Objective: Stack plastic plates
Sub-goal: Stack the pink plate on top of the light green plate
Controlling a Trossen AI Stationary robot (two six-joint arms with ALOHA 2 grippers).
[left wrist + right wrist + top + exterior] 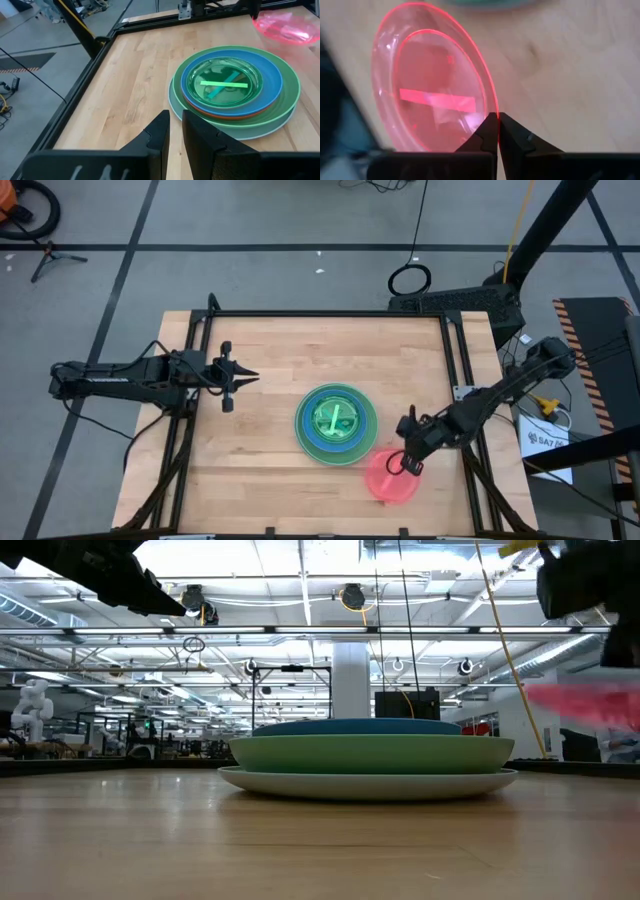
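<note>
Overhead, the right gripper (407, 463) pinches the pink plate's (385, 477) rim beside the stack (336, 423) — already lifted. Low down, the plate hangs clear. Left gripper (175, 132), nearly closed and empty, waits well apart — out of the way.

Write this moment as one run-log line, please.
right gripper: shut on translucent pink round plastic plate rim, beside stack | left gripper: waiting left of stack | stack of round plastic plates: mid-table
</note>
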